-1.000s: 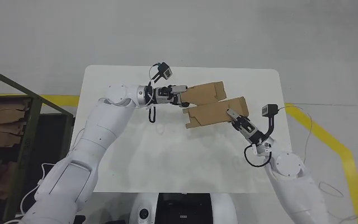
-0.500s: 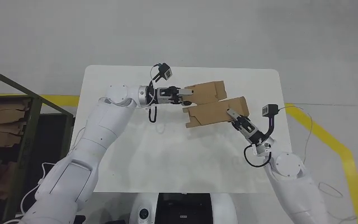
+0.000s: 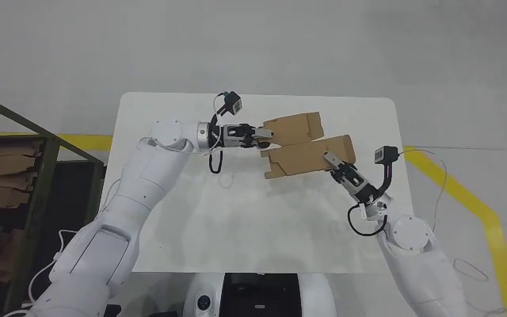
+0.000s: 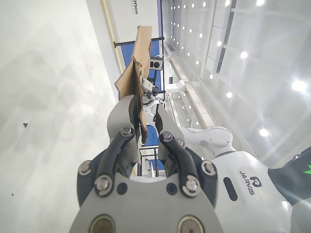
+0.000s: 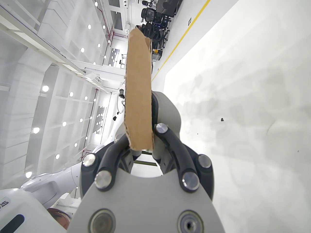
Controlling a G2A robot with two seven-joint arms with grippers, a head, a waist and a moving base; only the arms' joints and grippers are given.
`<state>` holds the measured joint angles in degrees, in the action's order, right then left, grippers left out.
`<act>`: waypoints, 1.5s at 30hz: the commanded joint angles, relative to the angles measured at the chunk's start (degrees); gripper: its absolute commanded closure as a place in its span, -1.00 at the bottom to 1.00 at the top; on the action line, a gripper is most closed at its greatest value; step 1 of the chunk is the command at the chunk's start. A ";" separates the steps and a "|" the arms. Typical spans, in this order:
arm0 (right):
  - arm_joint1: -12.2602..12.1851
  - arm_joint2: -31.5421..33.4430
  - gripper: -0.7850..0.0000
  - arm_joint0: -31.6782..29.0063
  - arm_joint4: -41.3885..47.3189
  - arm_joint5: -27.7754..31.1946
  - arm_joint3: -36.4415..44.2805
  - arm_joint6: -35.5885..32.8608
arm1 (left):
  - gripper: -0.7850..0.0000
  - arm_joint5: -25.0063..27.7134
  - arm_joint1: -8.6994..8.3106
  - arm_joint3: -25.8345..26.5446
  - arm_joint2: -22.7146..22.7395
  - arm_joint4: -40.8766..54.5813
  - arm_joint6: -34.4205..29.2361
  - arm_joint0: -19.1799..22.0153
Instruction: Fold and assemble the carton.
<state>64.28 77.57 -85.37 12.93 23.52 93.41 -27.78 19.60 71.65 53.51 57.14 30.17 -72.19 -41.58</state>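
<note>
A flat brown carton [image 3: 305,154] hangs in the air over the far half of the white table [image 3: 198,230], between my two grippers. It has an upper panel and a lower panel, offset from each other. My left gripper [image 3: 265,136] is at its left end. In the left wrist view the carton [image 4: 141,56] stands edge-on between the gripper's [image 4: 143,105] fingers, resting against one pad, with a gap to the other, so it is open. My right gripper [image 3: 328,161] is shut on the carton's right part; its wrist view shows the carton [image 5: 138,86] pinched in the gripper [image 5: 143,105].
A green rack [image 3: 24,170] holding flat cardboard sheets stands on the floor left of the table. A yellow line [image 3: 463,194] runs across the floor on the right. The table's near half lies bare below the carton.
The carton and the right gripper have barely moved; the left gripper has come down slightly. The left gripper's tips sit a little farther along the carton's left end.
</note>
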 commanded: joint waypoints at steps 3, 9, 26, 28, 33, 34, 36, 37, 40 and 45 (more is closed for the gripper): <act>-0.03 0.33 1.00 -0.31 -0.75 -0.14 0.62 -0.13 | 0.66 -0.07 0.05 -0.45 0.08 0.05 0.18 0.06; -0.04 0.70 1.00 -0.77 -1.47 -0.41 1.50 -0.04 | 0.57 0.07 0.11 -1.00 0.18 0.06 0.28 0.29; 0.08 1.01 0.92 -1.23 -1.97 -0.69 2.77 -0.05 | 1.00 0.37 0.40 -2.06 0.14 0.27 0.21 0.63; 0.11 1.06 -0.93 -1.26 -1.95 -0.73 2.76 0.13 | 1.00 0.61 0.44 -1.95 0.16 0.55 -0.10 0.62; 0.13 1.59 -1.00 -1.43 -1.43 -0.77 2.46 0.42 | 1.00 0.88 0.51 -1.80 0.26 1.14 -0.80 0.62; 0.12 1.81 -1.00 -1.45 -1.30 -0.76 2.29 0.38 | 1.00 0.92 0.52 -1.76 0.29 1.20 -0.92 0.63; 0.07 2.47 -1.00 -1.51 -0.88 -0.72 1.83 0.32 | 1.00 1.01 0.53 -1.67 0.37 1.41 -1.16 0.59; 0.02 2.89 -1.00 -1.55 -0.62 -0.69 1.55 0.21 | 1.00 1.02 0.52 -1.67 0.42 1.50 -1.26 0.56; -0.17 4.55 -1.00 -1.60 -0.03 -0.62 0.52 -0.41 | 1.00 1.10 0.50 -1.55 0.53 1.57 -1.58 0.51; -0.68 8.21 -1.00 -1.53 0.44 -0.48 -1.63 -2.09 | 1.00 1.22 0.49 -1.23 0.58 1.81 -2.72 0.45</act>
<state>63.70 85.01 -86.94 13.23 22.96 92.22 -29.45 20.83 72.14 52.20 57.74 31.93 -74.63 -41.13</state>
